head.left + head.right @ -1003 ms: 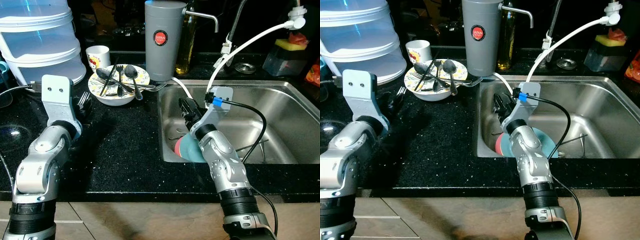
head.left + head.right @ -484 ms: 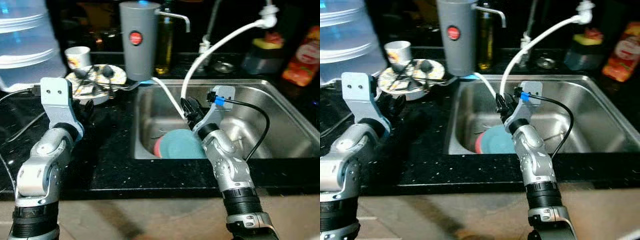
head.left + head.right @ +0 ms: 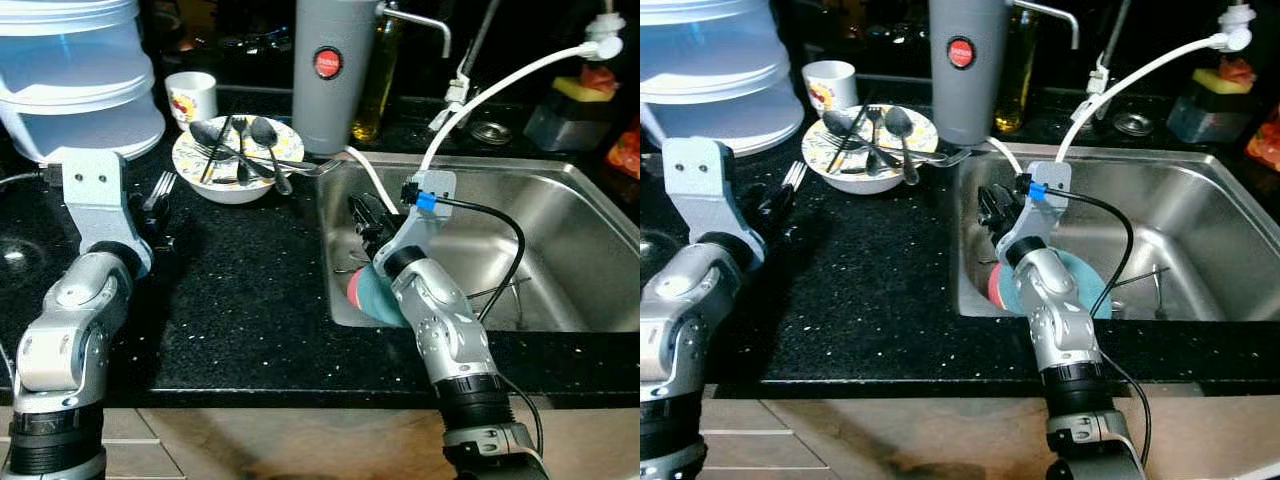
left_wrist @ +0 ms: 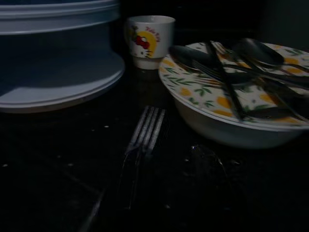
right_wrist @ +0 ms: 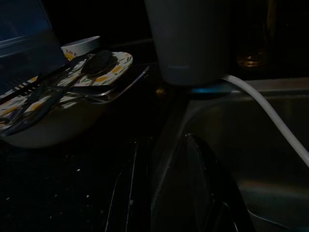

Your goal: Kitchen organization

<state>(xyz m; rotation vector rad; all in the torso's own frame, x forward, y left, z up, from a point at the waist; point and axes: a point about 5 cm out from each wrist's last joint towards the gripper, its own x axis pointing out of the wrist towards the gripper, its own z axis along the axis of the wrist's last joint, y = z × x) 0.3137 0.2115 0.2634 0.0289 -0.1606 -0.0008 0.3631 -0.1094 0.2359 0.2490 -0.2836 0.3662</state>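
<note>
My left gripper (image 3: 158, 218) rests low over the black counter, open near a silver fork (image 4: 145, 129) whose tines point toward a floral bowl (image 3: 236, 165). That bowl holds spoons, a fork and black chopsticks. A cartoon-printed white mug (image 3: 193, 97) stands behind it. My right gripper (image 3: 366, 214) hangs open just inside the left wall of the steel sink (image 3: 560, 172), its fingers (image 5: 205, 188) apart with nothing between them. Under that forearm, a teal plate (image 3: 1085, 290) and something pink (image 3: 356, 290) lie in the basin.
A tall grey flask (image 3: 328, 75) stands at the sink's back left corner, an oil bottle (image 3: 375, 80) beside it. A white hose (image 3: 500, 90) arcs over the basin. Stacked translucent tubs (image 3: 75, 80) fill the back left. A sponge holder (image 3: 575, 110) sits back right.
The whole picture swung sideways and back, so the camera moved. Both arms keep nearly the same poses; the fork stays on the counter.
</note>
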